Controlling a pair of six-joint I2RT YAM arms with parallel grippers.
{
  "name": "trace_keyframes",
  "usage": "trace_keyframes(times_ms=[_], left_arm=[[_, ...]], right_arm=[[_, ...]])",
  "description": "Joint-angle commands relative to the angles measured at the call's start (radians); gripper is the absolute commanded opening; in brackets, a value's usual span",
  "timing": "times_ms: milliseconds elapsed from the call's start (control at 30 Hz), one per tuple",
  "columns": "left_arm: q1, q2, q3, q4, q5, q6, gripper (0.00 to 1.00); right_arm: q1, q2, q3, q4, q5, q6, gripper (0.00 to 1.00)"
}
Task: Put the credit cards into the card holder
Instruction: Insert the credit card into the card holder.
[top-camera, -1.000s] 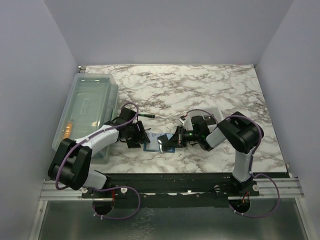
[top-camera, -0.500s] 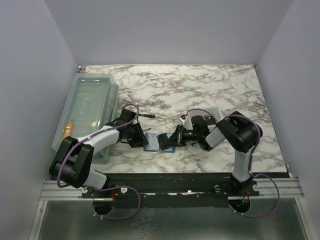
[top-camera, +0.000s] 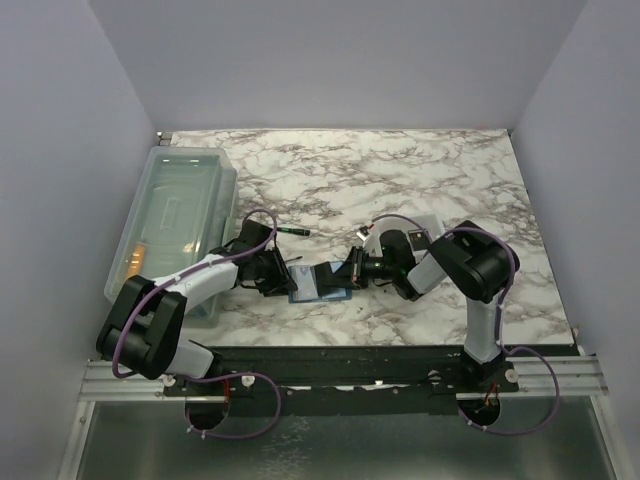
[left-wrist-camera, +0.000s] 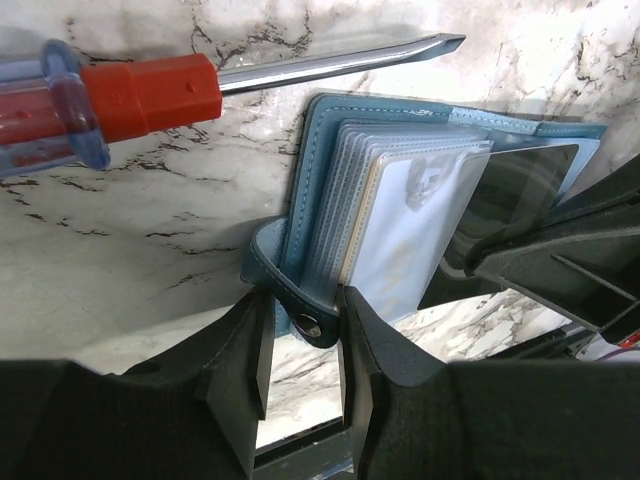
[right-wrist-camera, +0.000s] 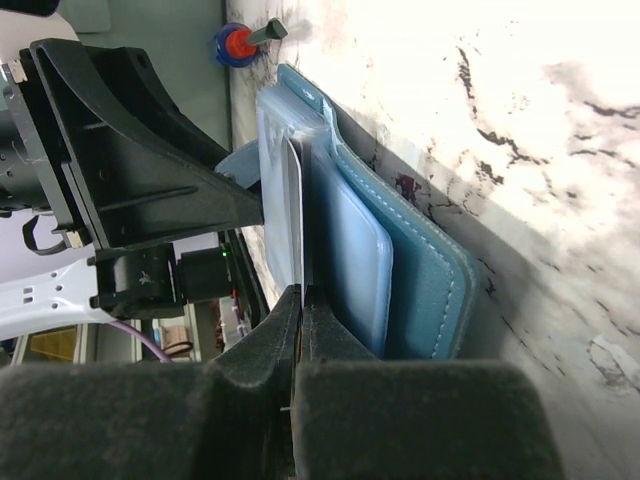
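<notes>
So, marble table (top-camera: 420, 170), plain grey walls all round. Clear bin (top-camera: 175, 215) on the left, and a screwdriver (left-wrist-camera: 130, 95) lies just beyond the card holder (left-wrist-camera: 390, 200). The holder sits open between my two arms, teal-blue, clear sleeves fanned out. My left gripper (left-wrist-camera: 300, 365) is closing on its snap tab. The right gripper (right-wrist-camera: 301, 295) is clamped on a credit card (right-wrist-camera: 301, 200), edge-on among the sleeves.

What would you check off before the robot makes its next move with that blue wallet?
1. The card holder lies open: ok.
2. The left fingers pinch its snap tab: not yet.
3. The right fingers are shut on a thin leaf inside it: ok.
4. That leaf is a credit card: cannot tell.
5. The screwdriver lies apart from the holder: ok.
</notes>
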Motion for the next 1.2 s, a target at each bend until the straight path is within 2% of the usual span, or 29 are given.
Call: trace_keyframes(times_ms=[0, 200, 300, 367, 500, 667, 833, 967, 1067, 1167], left_arm=[[-0.022, 0.001, -0.031, -0.011, 0.009, -0.006, 0.34], [-0.027, -0.005, -0.034, -0.003, 0.017, -0.023, 0.33], [-0.035, -0.009, -0.035, 0.005, 0.022, -0.036, 0.33], [-0.037, -0.009, -0.036, 0.008, 0.017, -0.039, 0.33], [-0.037, -0.006, -0.038, 0.013, 0.01, -0.036, 0.32], [-0.038, 0.006, -0.028, 0.017, 0.017, -0.022, 0.32], [-0.038, 0.002, -0.027, 0.016, 0.014, -0.025, 0.31], [-0.037, -0.004, -0.035, 0.017, 0.01, -0.027, 0.31], [-0.037, -0.003, -0.036, 0.016, 0.01, -0.026, 0.31], [-0.037, 0.005, -0.031, 0.016, 0.009, -0.02, 0.31]], right_arm=[[0.014, 0.034, 0.01, 0.021, 0.079, -0.031, 0.0], [0.042, 0.047, -0.02, 0.085, 0.142, -0.018, 0.0], [0.072, 0.047, -0.006, 0.063, 0.191, -0.015, 0.0], [0.089, 0.027, 0.022, -0.042, 0.223, -0.047, 0.01], [0.102, -0.075, 0.07, -0.374, 0.336, -0.155, 0.22], [0.103, -0.16, 0.103, -0.645, 0.408, -0.222, 0.35], [0.111, -0.199, 0.123, -0.759, 0.43, -0.251, 0.38], [0.113, -0.232, 0.168, -0.843, 0.448, -0.297, 0.45], [0.113, -0.247, 0.177, -0.834, 0.429, -0.323, 0.49], [0.112, -0.221, 0.201, -0.823, 0.401, -0.341, 0.48]])
